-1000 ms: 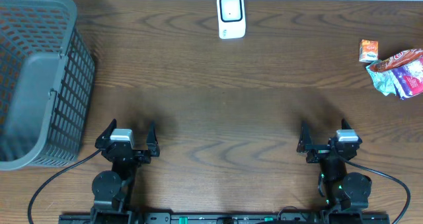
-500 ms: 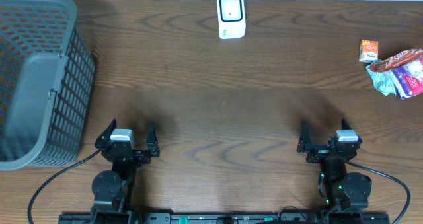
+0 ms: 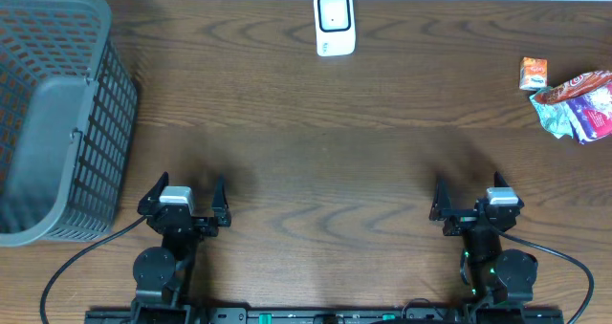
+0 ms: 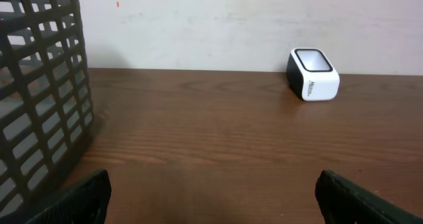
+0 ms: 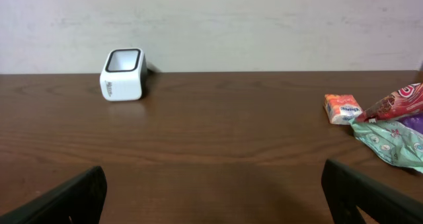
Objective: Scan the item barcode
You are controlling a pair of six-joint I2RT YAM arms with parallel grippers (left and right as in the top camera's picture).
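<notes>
A white barcode scanner (image 3: 335, 23) with a dark window stands at the table's far edge, also seen in the left wrist view (image 4: 312, 82) and the right wrist view (image 5: 123, 74). The items lie at the far right: a small orange box (image 3: 534, 73) (image 5: 342, 108) and crinkled snack packets (image 3: 579, 104) (image 5: 393, 128). My left gripper (image 3: 183, 192) (image 4: 213, 191) rests open near the front left, holding nothing. My right gripper (image 3: 471, 198) (image 5: 213, 191) is open near the front right, with nothing between its fingers, well short of the items.
A large dark grey mesh basket (image 3: 57, 114) fills the left side of the table, and its wall (image 4: 39, 98) shows at the left of the left wrist view. A pale wall runs behind the table's far edge.
</notes>
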